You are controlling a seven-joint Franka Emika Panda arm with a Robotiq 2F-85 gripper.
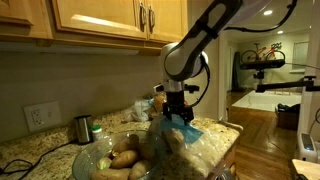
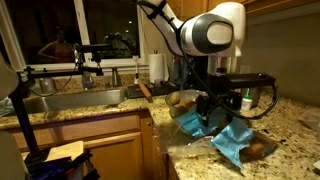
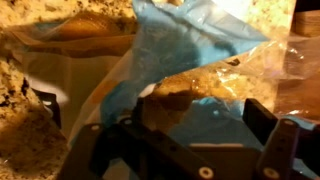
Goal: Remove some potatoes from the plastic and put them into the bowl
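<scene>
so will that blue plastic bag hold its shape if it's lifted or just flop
Probably floppy: the plastic bag looks thin and crinkled. Likely to sag unevenly, since a potato shows through it. Its glossy film may slip.

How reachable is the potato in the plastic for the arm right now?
Probably reachable, yes: the arm hangs right over the plastic with jaws open, and the wrist view shows a potato between them. Blue film partly drapes it, so plastic may get pinched too.

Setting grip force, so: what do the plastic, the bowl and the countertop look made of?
The plastic: thin translucent film, blue and clear, crinkled. The bowl: clear glass probably, shiny rim, potatoes showing through. The countertop: speckled polished stone, likely granite.
</scene>
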